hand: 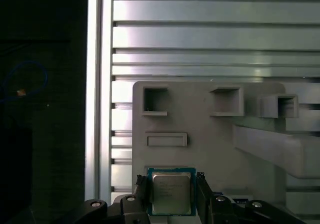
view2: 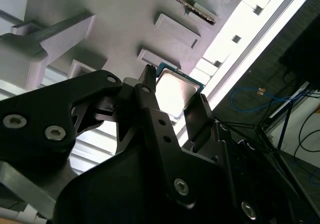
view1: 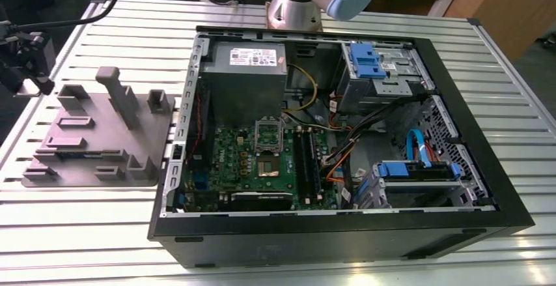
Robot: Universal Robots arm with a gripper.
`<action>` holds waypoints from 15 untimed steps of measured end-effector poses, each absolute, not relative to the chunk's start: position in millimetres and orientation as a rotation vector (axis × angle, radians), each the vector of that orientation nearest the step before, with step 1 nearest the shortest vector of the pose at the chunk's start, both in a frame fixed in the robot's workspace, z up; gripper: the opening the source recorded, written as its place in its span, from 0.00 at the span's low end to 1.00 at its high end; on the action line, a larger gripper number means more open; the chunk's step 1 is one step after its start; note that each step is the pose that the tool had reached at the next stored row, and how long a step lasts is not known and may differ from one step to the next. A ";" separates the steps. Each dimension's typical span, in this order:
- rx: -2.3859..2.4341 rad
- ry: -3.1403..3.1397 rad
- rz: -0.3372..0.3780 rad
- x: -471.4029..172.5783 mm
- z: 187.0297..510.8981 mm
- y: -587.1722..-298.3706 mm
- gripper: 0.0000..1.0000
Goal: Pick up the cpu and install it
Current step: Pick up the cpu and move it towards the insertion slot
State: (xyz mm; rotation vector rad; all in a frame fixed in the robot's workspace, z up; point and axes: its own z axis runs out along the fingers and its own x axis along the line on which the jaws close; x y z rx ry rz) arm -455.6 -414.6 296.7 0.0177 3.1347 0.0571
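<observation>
One table (view1: 96, 247) of ribbed metal slats carries everything. One black case (view1: 347, 234) lies open on it toward the exterior view's right and takes up most of the surface. Inside it are one grey power box (view1: 247, 64), one green board (view1: 252, 169) and two blue brackets (view1: 363, 58), one by the far wall and one by the near wall. One arm (view1: 295, 9) stands on the table behind the case.

One grey tray (view1: 96, 149) rests on the slats just beside the case, on the exterior view's left, with one upright post and several low holders rising from it. In the first wrist view its deck shows three square pockets (hand: 155, 101) in a row. One shallow oblong recess (hand: 167, 140) lies between that row and the chip.

One gripper (hand: 170, 182) hangs over the tray, at the exterior view's far left. Its two black fingers (hand: 142, 194) stand narrow, clamped on the one cpu (hand: 171, 196), with one finger against each of two opposite sides. The cpu lies flat between them, silver top toward the camera and a green rim showing round it, over the strip of tray nearest the table's edge rail. Both wrist views show it between the fingertips with the tray behind. Its underside is clear of the tray.
</observation>
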 end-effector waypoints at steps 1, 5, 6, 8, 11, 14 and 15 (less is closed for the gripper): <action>0.018 3.135 0.057 -455.7 297.5 -414.6 0.47; 0.018 3.135 0.057 -455.7 300.4 -414.6 0.47; 0.018 3.135 0.057 -455.7 301.2 -414.6 0.47; 0.018 3.135 0.057 -455.7 302.7 -414.6 0.47; 0.018 3.135 0.057 -455.7 304.8 -414.6 0.47; 0.018 3.135 0.057 -455.7 307.2 -414.6 0.47; 0.018 3.135 0.057 -455.7 308.0 -414.6 0.47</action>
